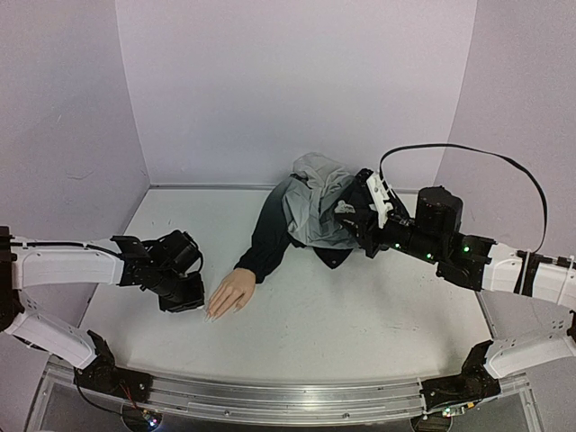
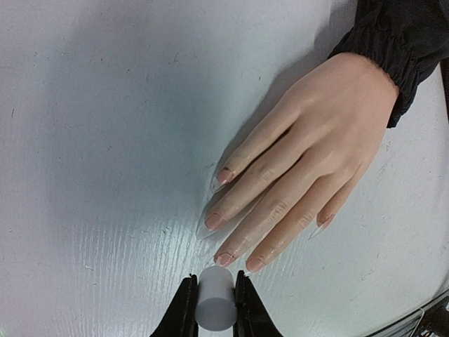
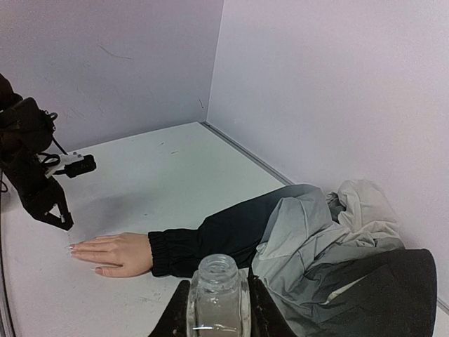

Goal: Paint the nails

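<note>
A flesh-coloured mannequin hand (image 2: 302,161) in a dark sleeve (image 2: 400,42) lies palm down on the white table. Its pale, glossy nails (image 2: 224,258) point toward my left gripper (image 2: 214,281), which is shut on a small white cylindrical cap (image 2: 215,305). The cap's far end sits just short of the two lowest fingertips, and I see no brush. From above, the left gripper (image 1: 184,297) is just left of the hand (image 1: 231,292). My right gripper (image 3: 218,288) is shut on an open clear glass bottle (image 3: 217,309), held upright above the sleeve near the jacket.
A bunched grey and dark jacket (image 1: 315,202) lies at the back centre, under the right gripper (image 1: 355,220). Lilac walls enclose the table on three sides. A metal rail (image 1: 270,396) runs along the near edge.
</note>
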Tool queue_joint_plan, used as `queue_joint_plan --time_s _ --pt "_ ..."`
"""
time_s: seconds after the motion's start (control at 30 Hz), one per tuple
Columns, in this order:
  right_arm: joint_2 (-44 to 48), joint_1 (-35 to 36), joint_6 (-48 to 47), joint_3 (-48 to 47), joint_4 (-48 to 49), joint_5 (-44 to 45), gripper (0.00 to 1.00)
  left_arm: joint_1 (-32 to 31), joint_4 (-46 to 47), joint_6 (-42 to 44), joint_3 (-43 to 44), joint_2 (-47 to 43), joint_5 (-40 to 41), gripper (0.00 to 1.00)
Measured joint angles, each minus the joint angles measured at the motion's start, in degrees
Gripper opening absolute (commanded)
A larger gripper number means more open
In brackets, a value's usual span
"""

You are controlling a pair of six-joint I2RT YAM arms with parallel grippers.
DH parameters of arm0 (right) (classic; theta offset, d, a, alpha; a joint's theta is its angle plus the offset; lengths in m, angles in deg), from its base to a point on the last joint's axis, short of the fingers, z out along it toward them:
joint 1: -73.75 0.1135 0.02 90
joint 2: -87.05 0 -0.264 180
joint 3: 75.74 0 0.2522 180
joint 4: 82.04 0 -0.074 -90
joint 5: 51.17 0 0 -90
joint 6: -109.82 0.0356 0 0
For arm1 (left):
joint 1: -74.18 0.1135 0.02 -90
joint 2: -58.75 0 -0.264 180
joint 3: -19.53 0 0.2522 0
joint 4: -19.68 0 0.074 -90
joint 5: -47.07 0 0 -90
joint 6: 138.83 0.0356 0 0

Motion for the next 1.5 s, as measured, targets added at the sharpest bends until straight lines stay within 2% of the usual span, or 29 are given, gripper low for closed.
queue_joint_plan --time_s 0.9,1.5 --pt "0.0 0.0 0.0 0.0 0.0 0.0 0.00 0.0 2.1 0.7 0.6 2.7 -1.0 0.00" --pt "0.0 0.0 0.0 0.0 0.0 0.0 0.00 0.0 2.8 -0.8 -2.7 1.1 -1.7 0.00"
